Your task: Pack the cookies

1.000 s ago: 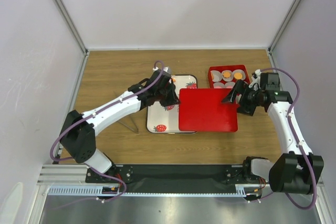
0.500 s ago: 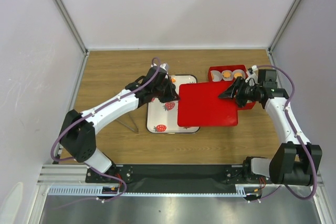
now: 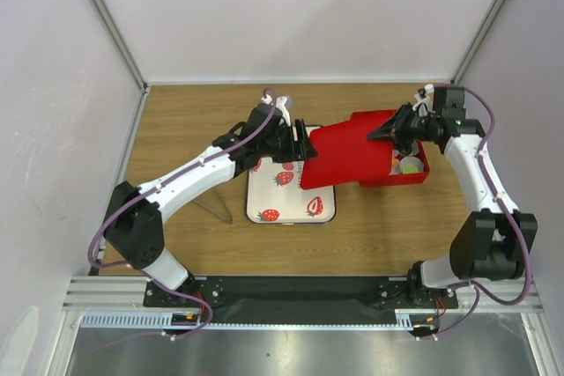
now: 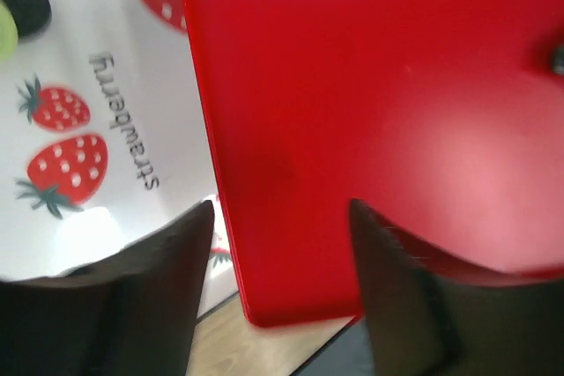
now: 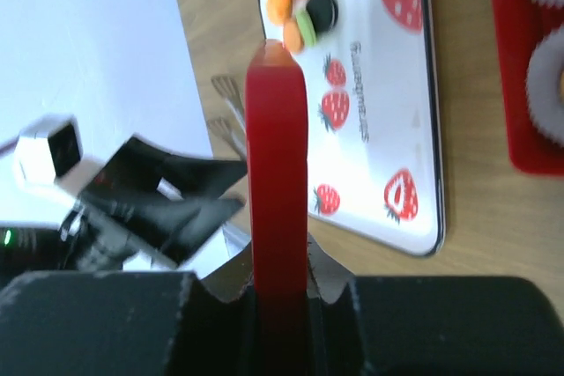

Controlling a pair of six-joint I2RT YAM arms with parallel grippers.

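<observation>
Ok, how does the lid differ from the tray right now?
The lid is plain red; the tray is white with strawberry prints. The lid is clamped in the right gripper and held at a slant off the table; the tray lies flat on it. The tray carries cookies; the lid's top is bare. Both are flat rounded rectangles.

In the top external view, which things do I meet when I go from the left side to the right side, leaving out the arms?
Metal tongs → strawberry tray → red lid → red box
</observation>
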